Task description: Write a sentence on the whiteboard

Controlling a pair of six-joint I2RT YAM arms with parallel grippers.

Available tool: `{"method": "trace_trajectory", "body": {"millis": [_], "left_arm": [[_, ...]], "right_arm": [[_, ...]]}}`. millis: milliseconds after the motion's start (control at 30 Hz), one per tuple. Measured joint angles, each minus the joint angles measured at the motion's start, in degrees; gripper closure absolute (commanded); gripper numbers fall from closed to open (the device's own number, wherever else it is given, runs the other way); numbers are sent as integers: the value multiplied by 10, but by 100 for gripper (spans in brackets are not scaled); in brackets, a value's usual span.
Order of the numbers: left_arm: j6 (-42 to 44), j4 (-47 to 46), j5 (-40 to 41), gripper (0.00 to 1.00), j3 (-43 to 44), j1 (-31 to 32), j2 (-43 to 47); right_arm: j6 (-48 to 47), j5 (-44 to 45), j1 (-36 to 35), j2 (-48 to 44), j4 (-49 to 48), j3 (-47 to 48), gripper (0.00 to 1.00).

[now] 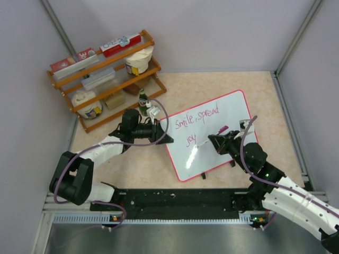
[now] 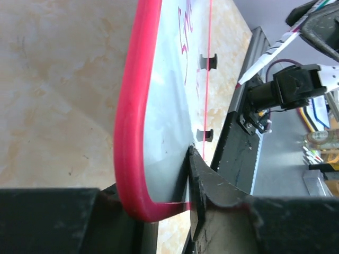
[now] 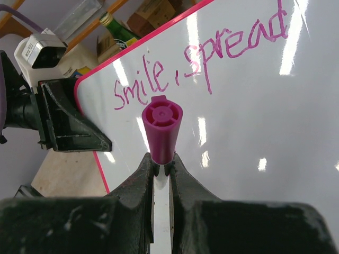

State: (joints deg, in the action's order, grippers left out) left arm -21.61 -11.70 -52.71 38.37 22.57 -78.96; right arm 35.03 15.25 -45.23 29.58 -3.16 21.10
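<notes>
Left arm stretches low over the counter (image 1: 135, 161), left pincer (image 1: 169, 139) straddling the whiteboard (image 1: 185, 161) edge, grip unclear; right arm bends inward, right pincer (image 3: 161, 163) clenched on one marker (image 3: 161, 124); one whiteboard rests on the counter; the sentence (image 1: 198, 117), three words, crosses its upper half.

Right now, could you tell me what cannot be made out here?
Marker tip: right wrist view, hidden behind the marker's own magenta end; top view, too small.
Sentence: left wrist view, edge-on and cut off at the top.
Left gripper's hold on the whiteboard: left wrist view, one finger partly hidden behind the whiteboard's edge.
</notes>
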Motion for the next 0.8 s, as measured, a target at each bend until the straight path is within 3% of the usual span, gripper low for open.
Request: {"method": "trace_trajectory", "body": {"millis": [267, 800], "left_arm": [[64, 32, 96, 41, -36, 13, 59], [75, 84, 261, 15, -95, 22, 244]], "right_arm": [[1, 1, 0, -8, 10, 0, 100], [1, 3, 0, -19, 28, 0, 100]]}}
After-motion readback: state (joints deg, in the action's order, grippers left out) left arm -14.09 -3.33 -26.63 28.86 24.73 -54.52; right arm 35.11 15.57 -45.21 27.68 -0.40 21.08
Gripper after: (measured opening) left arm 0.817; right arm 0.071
